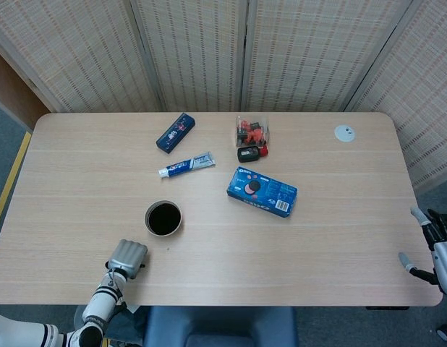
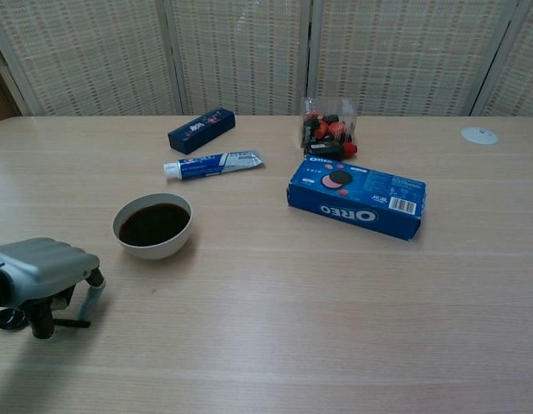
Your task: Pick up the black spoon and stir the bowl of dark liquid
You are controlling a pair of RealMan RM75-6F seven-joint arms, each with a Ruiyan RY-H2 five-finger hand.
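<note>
The left hand (image 2: 44,269) sits low in the lower left of the chest view, right over the black spoon (image 2: 29,321). Its fingers (image 2: 91,289) curl down around the spoon, but I cannot tell if they hold it. The spoon lies flat on the table (image 2: 292,302), mostly hidden under the hand. The bowl of dark liquid (image 2: 153,226) stands near the hand, a bit up and to the right.

The right hand (image 1: 433,249) is at the lower right edge of the head view, off the table side, with fingers spread and holding nothing.

Further back are a toothpaste tube (image 2: 213,163), a dark blue box (image 2: 201,129), a blue Oreo box (image 2: 356,197) and a clear bag of small red and black things (image 2: 328,129)
</note>
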